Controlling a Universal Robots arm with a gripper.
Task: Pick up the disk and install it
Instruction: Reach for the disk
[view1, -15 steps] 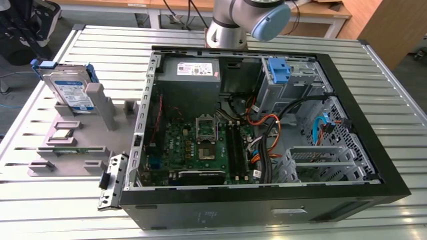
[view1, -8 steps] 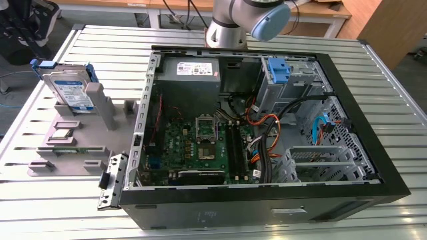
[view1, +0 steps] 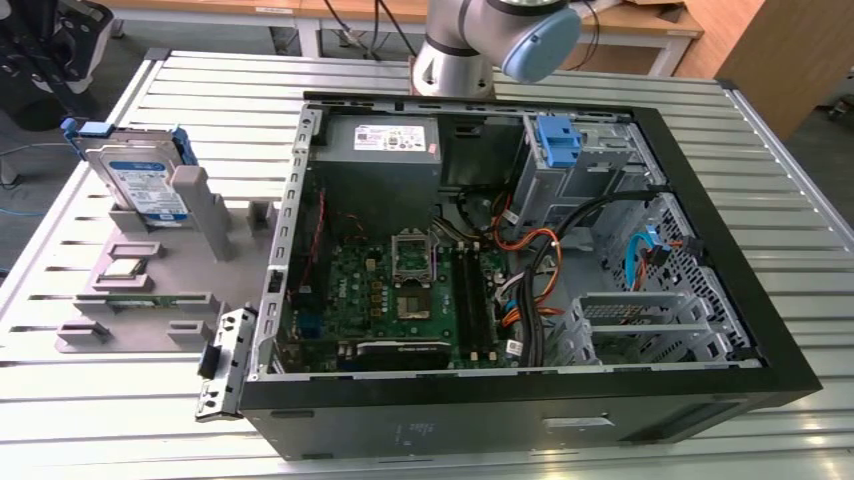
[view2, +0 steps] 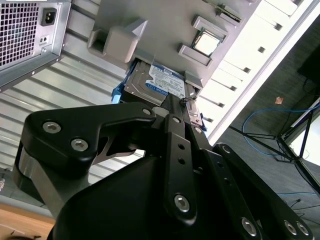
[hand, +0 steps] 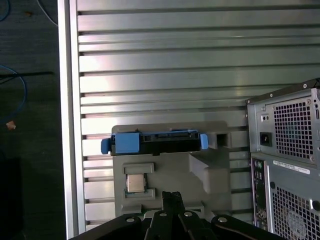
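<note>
Disk (view1: 134, 185): upright in grey holder (view1: 187, 275), not yet picked up; gripper (hand: 172, 195) over that holder, fingers closed on nothing; approach step, the grasp calling for fingers opened astride the disk.

Alu slat table (view1: 781, 190) — wood desks (view1: 654, 22) behind

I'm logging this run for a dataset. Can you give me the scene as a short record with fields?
disk: stands on edge in the grey holder
grey holder: on the slatted table, at the exterior view's left of the computer case
computer case: side open, motherboard showing
gripper: shut, empty, apart from the disk
progress: disk not yet picked up
</note>
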